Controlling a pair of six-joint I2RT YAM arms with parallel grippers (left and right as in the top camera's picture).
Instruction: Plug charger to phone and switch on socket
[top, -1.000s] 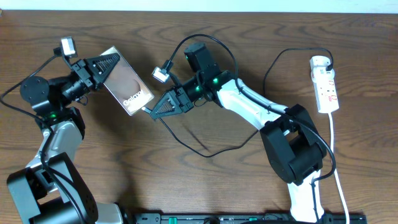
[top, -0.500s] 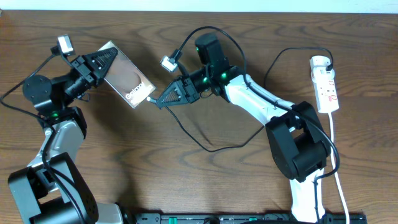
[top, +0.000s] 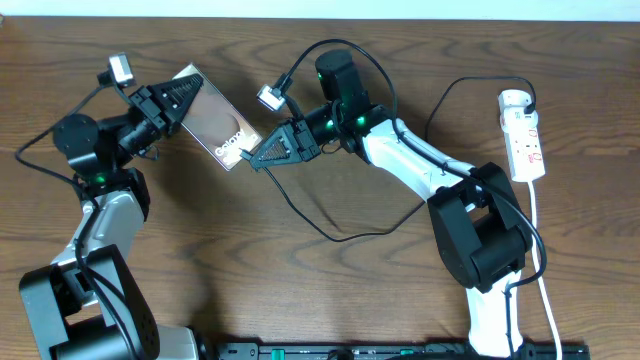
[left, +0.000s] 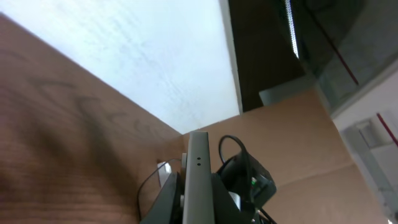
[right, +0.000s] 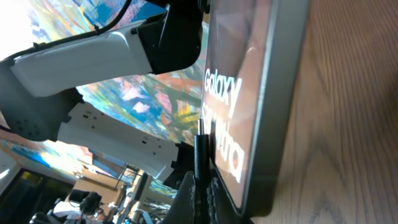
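The phone (top: 218, 121), a dark slab with white "Galaxy" lettering, is tilted up off the table in my left gripper (top: 180, 98), which is shut on its upper end. In the left wrist view its edge (left: 198, 180) stands between the fingers. My right gripper (top: 262, 156) is shut on the charger's plug tip (right: 200, 152), right at the phone's lower end (right: 249, 93). The black charger cable (top: 330, 235) loops over the table to the white socket (top: 524, 135) at the far right, where its black plug (top: 526, 103) sits.
The socket's white cord (top: 545, 270) runs down the right side of the wooden table (top: 250, 280). A black rail (top: 380, 350) lies along the front edge.
My left gripper has carried the phone to the right, toward the right gripper. The right gripper has shifted slightly, and the plug tip now sits at the phone's lower end.
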